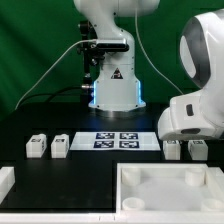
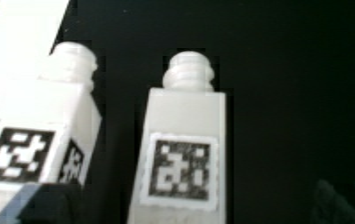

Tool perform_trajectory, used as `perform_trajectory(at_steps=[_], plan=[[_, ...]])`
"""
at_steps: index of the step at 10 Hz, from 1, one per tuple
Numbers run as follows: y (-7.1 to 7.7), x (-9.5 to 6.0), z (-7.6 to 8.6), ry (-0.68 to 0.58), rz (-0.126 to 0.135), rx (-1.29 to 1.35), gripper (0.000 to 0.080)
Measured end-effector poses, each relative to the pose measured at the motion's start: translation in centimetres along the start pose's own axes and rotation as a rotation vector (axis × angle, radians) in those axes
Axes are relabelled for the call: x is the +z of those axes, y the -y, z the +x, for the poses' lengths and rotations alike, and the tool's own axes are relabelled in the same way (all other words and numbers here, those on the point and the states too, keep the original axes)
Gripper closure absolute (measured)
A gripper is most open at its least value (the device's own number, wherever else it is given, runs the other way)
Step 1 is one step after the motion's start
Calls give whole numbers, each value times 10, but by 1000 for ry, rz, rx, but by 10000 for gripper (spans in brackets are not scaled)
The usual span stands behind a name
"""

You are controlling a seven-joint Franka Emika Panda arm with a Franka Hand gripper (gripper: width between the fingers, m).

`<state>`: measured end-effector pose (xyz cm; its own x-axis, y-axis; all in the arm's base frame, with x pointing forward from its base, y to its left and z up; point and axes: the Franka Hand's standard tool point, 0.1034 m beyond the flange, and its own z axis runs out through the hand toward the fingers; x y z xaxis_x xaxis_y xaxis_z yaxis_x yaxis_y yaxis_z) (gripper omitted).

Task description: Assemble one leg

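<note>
Since the leg (image 2: 188, 150) sits centred under my gripper (image 2: 195, 200), just beside its twin (image 2: 41, 125) and near the tray (image 1: 160, 166), I read the jaws as spread wide to straddle it for pickup.

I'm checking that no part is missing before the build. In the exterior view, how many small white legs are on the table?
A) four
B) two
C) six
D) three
A: two legs stand to the exterior view's left of the marker board, and two more to its right.
</note>
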<state>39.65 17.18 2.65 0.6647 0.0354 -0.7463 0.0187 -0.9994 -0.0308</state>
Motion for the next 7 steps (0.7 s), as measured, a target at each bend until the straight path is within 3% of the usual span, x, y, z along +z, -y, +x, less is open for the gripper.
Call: perform_trajectory(at_steps=[3, 6, 7], plan=[[0, 14, 3, 28, 0, 13, 150], [0, 16, 3, 31, -1, 13, 150], [0, 16, 3, 32, -1, 13, 275]])
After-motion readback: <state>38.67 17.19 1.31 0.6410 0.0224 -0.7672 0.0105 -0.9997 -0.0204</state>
